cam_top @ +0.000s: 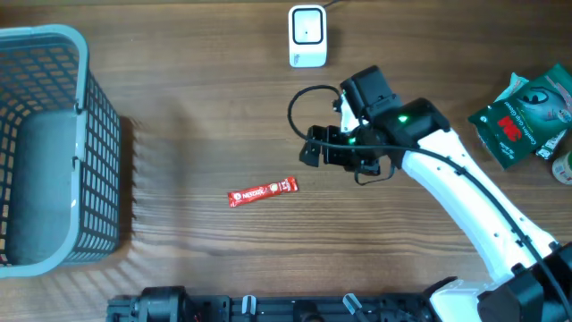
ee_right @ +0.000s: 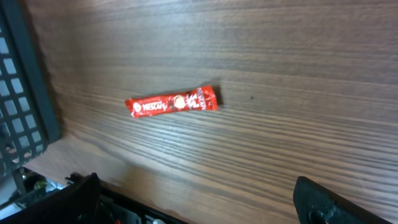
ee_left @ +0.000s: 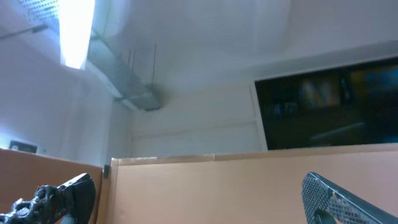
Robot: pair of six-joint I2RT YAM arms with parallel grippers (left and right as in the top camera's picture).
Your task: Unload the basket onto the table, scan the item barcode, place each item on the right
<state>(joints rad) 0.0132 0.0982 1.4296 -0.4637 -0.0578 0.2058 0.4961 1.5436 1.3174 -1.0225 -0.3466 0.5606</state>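
Two fingers of the right gripper (cam_top: 308, 148), spread wide and empty, hang near the red Nescafé stick sachet (cam_top: 262, 192), which lies flat on the wooden table (cam_top: 197, 89), well apart from the white barcode scanner (cam_top: 307, 36). Being thin and flat, the sachet could skid away or slip the pinch if the fingers land off-centre, and a grip covering its code would likely spoil the scan. The left gripper (ee_left: 196, 199), likewise spread, holds nothing.

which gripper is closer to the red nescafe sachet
Right. The right gripper hovers open close beside the sachet; the left gripper points up at the ceiling, away from it.
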